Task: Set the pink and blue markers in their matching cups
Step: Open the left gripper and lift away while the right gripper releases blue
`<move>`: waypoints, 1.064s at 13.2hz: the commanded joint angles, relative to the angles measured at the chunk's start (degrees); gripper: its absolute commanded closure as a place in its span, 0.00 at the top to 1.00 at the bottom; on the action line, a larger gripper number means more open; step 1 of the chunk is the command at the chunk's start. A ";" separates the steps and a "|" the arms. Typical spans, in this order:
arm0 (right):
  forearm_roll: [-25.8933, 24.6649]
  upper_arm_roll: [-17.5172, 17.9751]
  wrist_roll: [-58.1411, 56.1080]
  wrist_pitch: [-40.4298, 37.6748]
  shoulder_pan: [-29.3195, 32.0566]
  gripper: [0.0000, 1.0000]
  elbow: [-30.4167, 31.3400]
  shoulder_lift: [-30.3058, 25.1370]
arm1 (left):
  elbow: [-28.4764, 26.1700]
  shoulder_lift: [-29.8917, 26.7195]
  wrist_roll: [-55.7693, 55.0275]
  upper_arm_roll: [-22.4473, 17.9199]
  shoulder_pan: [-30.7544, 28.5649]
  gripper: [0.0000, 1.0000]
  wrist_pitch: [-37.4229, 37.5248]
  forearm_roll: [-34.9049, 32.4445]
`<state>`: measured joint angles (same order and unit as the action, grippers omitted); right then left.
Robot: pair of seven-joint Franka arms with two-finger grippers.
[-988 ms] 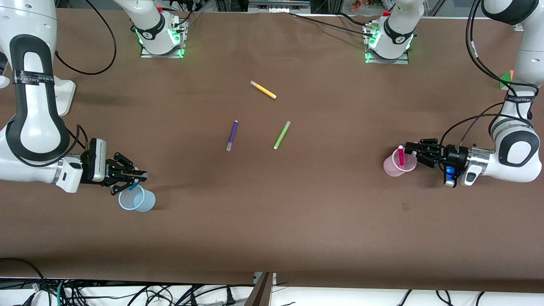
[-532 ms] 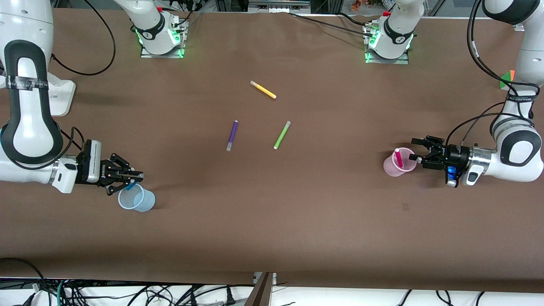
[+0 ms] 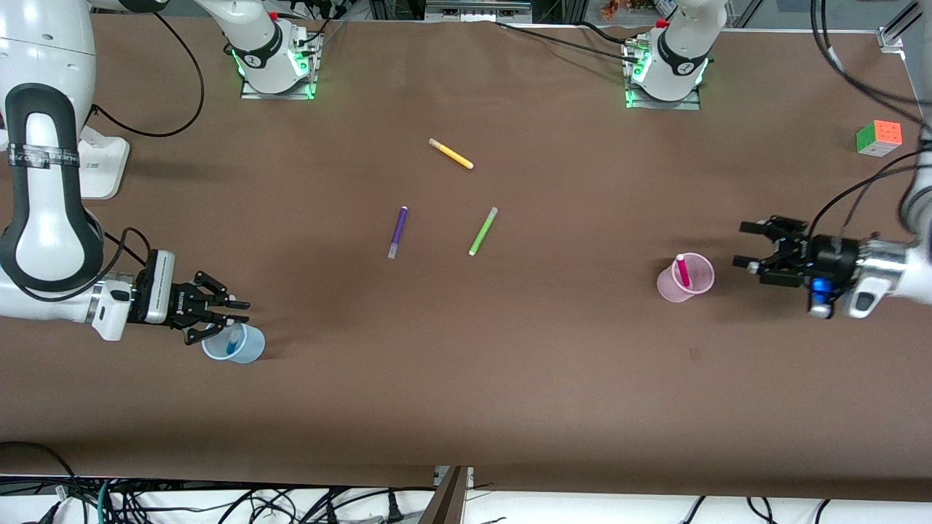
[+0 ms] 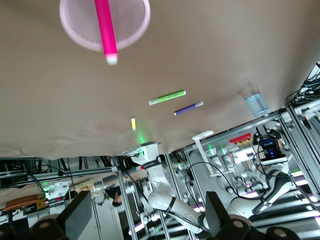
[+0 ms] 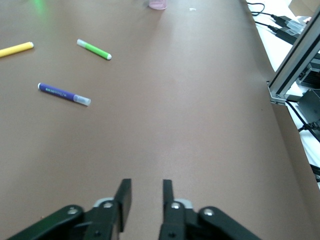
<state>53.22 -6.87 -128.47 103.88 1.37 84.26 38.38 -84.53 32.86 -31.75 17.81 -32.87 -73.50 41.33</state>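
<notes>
The pink marker (image 3: 682, 269) stands leaning inside the pale pink cup (image 3: 697, 285) toward the left arm's end of the table; the left wrist view shows the same pink marker (image 4: 106, 30) in the pink cup (image 4: 75, 35). My left gripper (image 3: 741, 244) (image 4: 148, 217) is open wide and empty, apart from that cup. At the right arm's end, the blue marker (image 3: 231, 348) lies inside the pale blue cup (image 3: 251, 351). My right gripper (image 3: 242, 311) (image 5: 145, 192) hovers by the blue cup's rim, jaws slightly apart, holding nothing.
A yellow marker (image 3: 451, 153), a purple marker (image 3: 397, 231) and a green marker (image 3: 483, 231) lie loose mid-table. A colour cube (image 3: 879, 137) sits at the left arm's end of the table. A white block (image 3: 102, 167) stands at the right arm's end.
The right gripper opened and the blue marker dropped into the blue cup. The left gripper opened fully, let go of the pink marker and drew back from the pink cup.
</notes>
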 commanded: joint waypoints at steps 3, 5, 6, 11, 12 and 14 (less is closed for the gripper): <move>0.31 0.45 22.31 -4.04 0.92 1.00 -6.73 0.30 | -1.87 -16.84 -2.61 3.54 2.55 1.00 0.02 -14.05; 0.22 0.36 36.98 -3.78 0.74 1.00 -8.93 0.30 | -1.86 -21.41 -1.56 8.97 2.55 1.00 -2.51 -22.83; -0.30 0.27 44.37 -3.60 0.57 1.00 -9.55 0.30 | -1.95 -22.92 -0.69 12.83 2.55 1.00 -3.83 -28.10; -9.24 0.27 77.33 -2.81 -0.57 1.00 -14.72 0.21 | -1.78 -24.34 9.78 25.70 2.46 1.00 -10.26 -44.85; -13.19 0.71 84.02 -2.72 -1.01 1.00 -16.66 0.38 | -1.69 -24.34 9.78 25.70 2.46 1.00 -10.44 -44.85; -21.28 0.54 96.94 -3.33 -3.03 1.00 -18.78 0.21 | -0.46 -24.25 12.05 25.35 2.12 1.00 -10.44 -44.85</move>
<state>37.95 -6.56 -42.20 101.52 -0.12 68.66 38.18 -85.29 9.32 -23.49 43.40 -29.67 -83.41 -2.38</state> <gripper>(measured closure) 0.000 0.000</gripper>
